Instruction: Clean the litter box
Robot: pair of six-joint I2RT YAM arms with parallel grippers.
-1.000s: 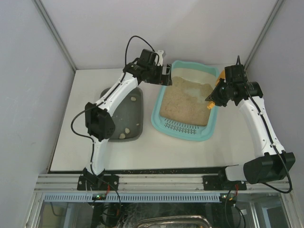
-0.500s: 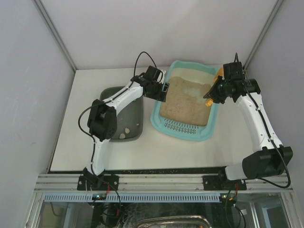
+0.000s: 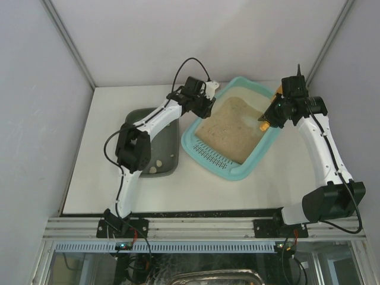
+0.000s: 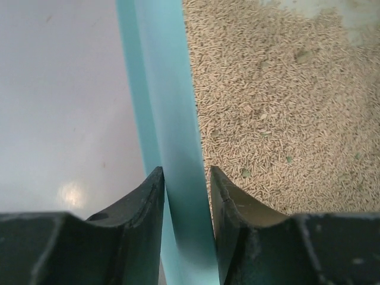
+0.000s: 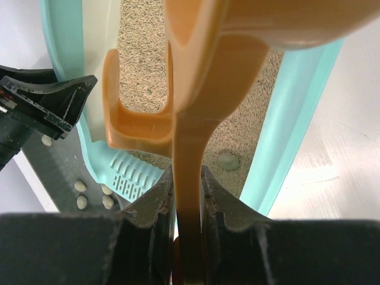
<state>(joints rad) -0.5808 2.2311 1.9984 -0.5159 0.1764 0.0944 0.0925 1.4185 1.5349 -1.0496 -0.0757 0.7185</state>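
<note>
Nearest the arm bases lies bare desk [image 3: 101, 184]. Just beyond it, on the left, sits a dark grey tray [image 3: 171, 133] with a few pale lumps [image 3: 157, 165] at its near end. The litter box [image 3: 230, 173] lies just right of that tray. Its slotted rim [image 3: 208, 155] faces the near side and beige litter [image 3: 231, 130] covers most of the floor. A second ago the box lay nearly square to the desk edge; now it sits skewed, with its near end swung toward the grey tray. Whether one side is also lifted I cannot tell. The cause shows farther in. The left end effector [image 4: 184, 172], which hung above the far-left corner with its jaws wide, has come down and clamped on the box's left wall. One finger is outside over the desk and the other inside over the litter. So the box is now gripped and is probably being turned or steadied for scooping. On the far right, the right end effector [image 5: 189, 172] stays clamped on the handle of an orange scoop [image 5: 196, 89]. The scoop's head hangs over the litter by the right wall. A pale lump [image 5: 227, 160] lies in the litter below it and looks like the likely next target. Sifting out the waste still seems undone.
</note>
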